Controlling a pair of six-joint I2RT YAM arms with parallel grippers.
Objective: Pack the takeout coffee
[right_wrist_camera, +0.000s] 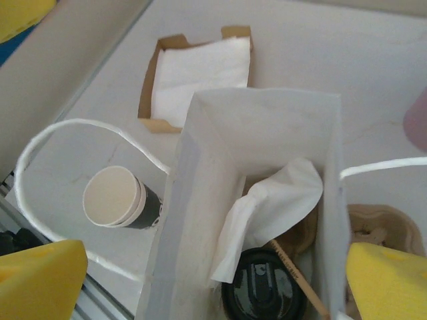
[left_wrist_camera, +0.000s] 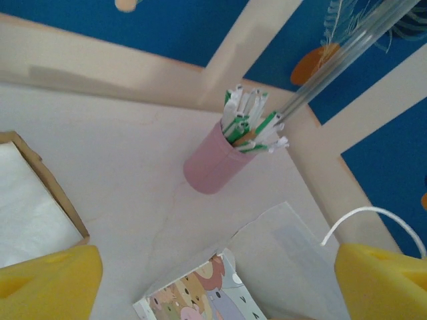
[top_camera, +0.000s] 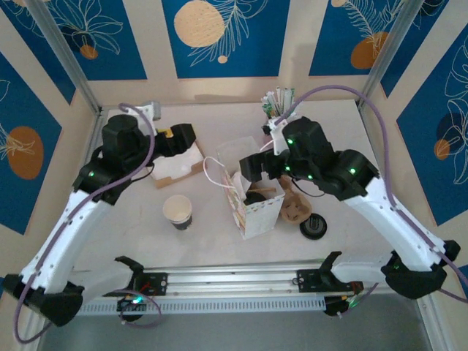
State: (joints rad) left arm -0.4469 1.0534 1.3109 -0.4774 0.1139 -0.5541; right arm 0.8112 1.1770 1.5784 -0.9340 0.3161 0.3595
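Observation:
The takeout coffee (right_wrist_camera: 265, 288) stands inside the white paper bag (right_wrist_camera: 200, 200), its round black lid facing up. A white napkin (right_wrist_camera: 273, 210) drapes over it and a wooden stirrer (right_wrist_camera: 301, 281) leans beside it. My right gripper (right_wrist_camera: 213, 287) hovers above the bag's mouth, open, its yellow fingertips (right_wrist_camera: 40, 280) wide apart with nothing between them. In the top view the bag (top_camera: 257, 208) stands mid-table under the right gripper (top_camera: 254, 165). My left gripper (top_camera: 186, 139) sits over the napkin box, open and empty; its yellow fingers (left_wrist_camera: 47, 280) frame the bag's printed side (left_wrist_camera: 200, 297).
A lidless cup (top_camera: 178, 212) stands left of the bag. A loose black lid (top_camera: 313, 227) and a brown cup carrier (top_camera: 296, 208) lie to its right. The napkin box (top_camera: 179, 168) is at back left, a pink cup of straws (left_wrist_camera: 217, 167) at the back.

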